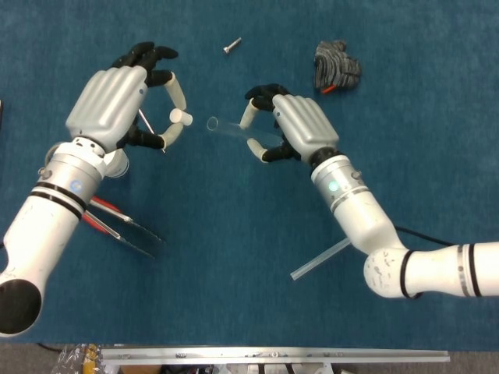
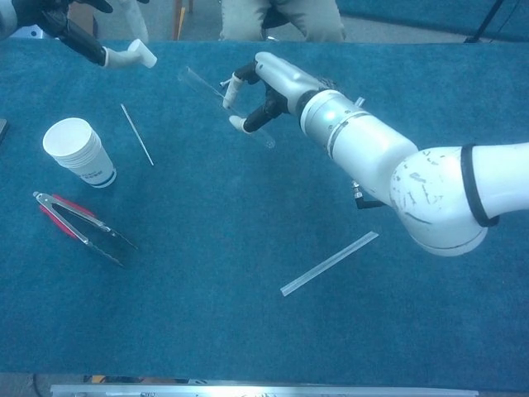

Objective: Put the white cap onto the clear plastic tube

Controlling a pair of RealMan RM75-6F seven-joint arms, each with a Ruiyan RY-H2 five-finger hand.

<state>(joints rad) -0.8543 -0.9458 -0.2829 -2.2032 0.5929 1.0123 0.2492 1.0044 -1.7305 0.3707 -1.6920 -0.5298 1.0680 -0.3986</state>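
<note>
The left hand (image 1: 117,101) pinches the cap (image 1: 181,118) and the right hand (image 1: 300,128) grasps the tube (image 1: 230,130) — its open end near the cap, not touching.

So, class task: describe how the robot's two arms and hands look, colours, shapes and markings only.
Both arms are glossy white cylinders with black ring bands and a small lit dot near the wrist. The left hand and right hand have ribbed silver-grey backs, black finger segments and cream tips. A black cable trails by the right arm.
</note>
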